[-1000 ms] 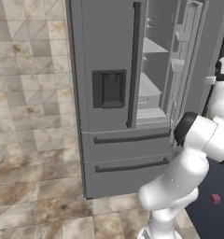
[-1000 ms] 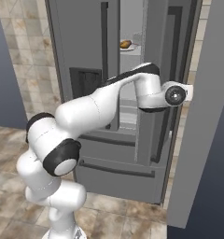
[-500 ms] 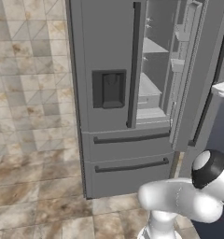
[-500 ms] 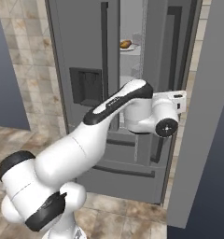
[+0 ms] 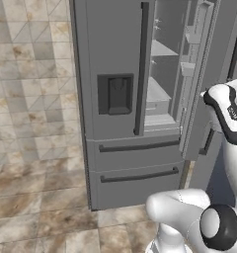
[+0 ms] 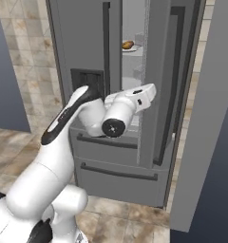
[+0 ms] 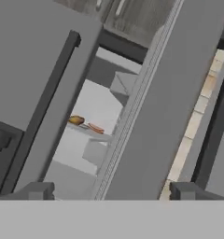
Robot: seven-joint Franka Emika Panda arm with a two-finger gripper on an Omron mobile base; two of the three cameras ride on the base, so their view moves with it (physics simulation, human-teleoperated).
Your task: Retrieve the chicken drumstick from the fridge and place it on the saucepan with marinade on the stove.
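The grey fridge (image 5: 110, 49) has its left door closed and its right door (image 6: 164, 71) swung partly open. Through the gap, the chicken drumstick (image 6: 128, 45) lies on a white plate on an upper shelf. In the hand view the drumstick (image 7: 76, 120) is a small orange-tan piece on a pale shelf. My gripper (image 6: 150, 89) hovers in front of the gap, below the drumstick's shelf and apart from it. It (image 7: 111, 191) is open, fingertips wide apart with nothing between them. The saucepan and the stove are out of view.
The open door's edge (image 7: 132, 98) runs just right of the gap, and the left door's long dark handle (image 7: 48, 102) runs on its other side. A small red-orange item (image 7: 96, 128) lies beside the drumstick. Two drawers (image 5: 135, 163) sit below. A grey wall panel (image 6: 206, 118) stands to the right.
The gripper went from shut to open. The arm has folded and the hand has swung left, away from the open right door, to face the gap between the doors.
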